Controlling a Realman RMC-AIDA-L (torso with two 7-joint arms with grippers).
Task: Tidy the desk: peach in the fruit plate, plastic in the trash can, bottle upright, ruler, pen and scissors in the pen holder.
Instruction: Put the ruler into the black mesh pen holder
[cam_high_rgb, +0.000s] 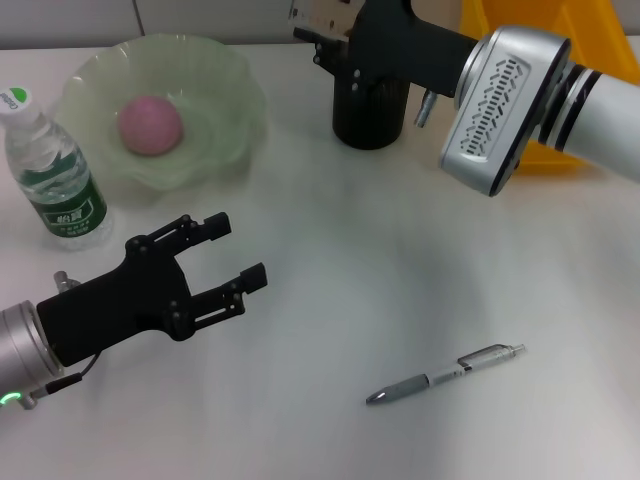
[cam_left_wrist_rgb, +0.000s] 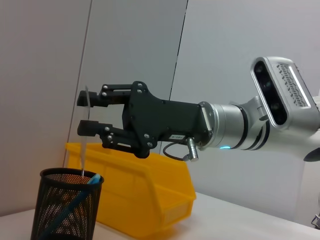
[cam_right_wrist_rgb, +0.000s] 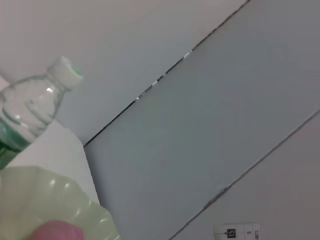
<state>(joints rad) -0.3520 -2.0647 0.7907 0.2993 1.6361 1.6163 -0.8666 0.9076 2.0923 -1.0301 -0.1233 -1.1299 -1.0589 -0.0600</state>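
Observation:
My right gripper (cam_high_rgb: 325, 38) hangs over the black mesh pen holder (cam_high_rgb: 368, 118). In the left wrist view its fingers (cam_left_wrist_rgb: 89, 98) are partly closed. A thin clear ruler (cam_left_wrist_rgb: 84, 150) stands upright across their tips, its lower end inside the holder (cam_left_wrist_rgb: 62, 210); I cannot tell whether it touches them. Low on the left, my left gripper (cam_high_rgb: 243, 250) is open above the table and holds nothing. The silver pen (cam_high_rgb: 445, 375) lies on the table at the front right. The peach (cam_high_rgb: 150, 123) rests in the green fruit plate (cam_high_rgb: 232, 92). The bottle (cam_high_rgb: 55, 165) stands upright beside the plate.
A yellow bin (cam_high_rgb: 560, 40) sits behind the right arm, next to the pen holder. Something blue (cam_left_wrist_rgb: 80, 200) leans inside the holder. The right wrist view shows the bottle (cam_right_wrist_rgb: 30, 107), the plate's rim (cam_right_wrist_rgb: 60, 195) and the wall.

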